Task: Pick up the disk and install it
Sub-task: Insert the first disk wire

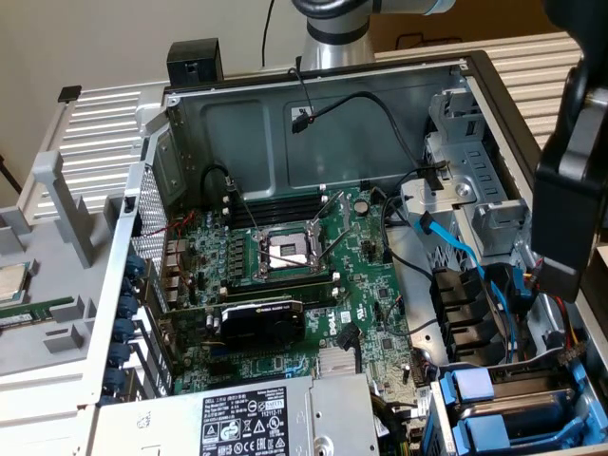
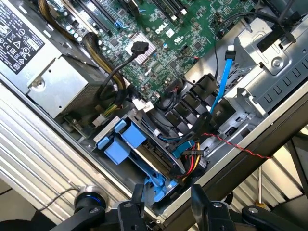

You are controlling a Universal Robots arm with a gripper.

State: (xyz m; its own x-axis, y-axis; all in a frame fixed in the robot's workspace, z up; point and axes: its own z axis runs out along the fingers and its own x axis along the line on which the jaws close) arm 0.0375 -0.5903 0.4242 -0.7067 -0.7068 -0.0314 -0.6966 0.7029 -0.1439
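The disk (image 2: 144, 153) shows as dark grey metal between bright blue carrier rails, seated in the drive bay at the corner of the open computer case. In the exterior view it (image 1: 532, 407) lies at the lower right, its label hidden. A second blue carrier (image 1: 472, 385) sits right beside it. My gripper (image 2: 167, 195) hovers just above the bay, apart from the blue frame, open with nothing between its two black fingers (image 2: 137, 199). The gripper's dark body (image 1: 562, 271) hangs over the case's right side in the exterior view.
The motherboard (image 1: 285, 256) with an open processor socket fills the case floor. The power supply (image 1: 247, 418) lies by the bay. A blue data cable (image 2: 222, 82), red-yellow-black wires (image 2: 192, 159) and black cables crowd the bay. A small silver chip (image 1: 9, 280) lies outside the case.
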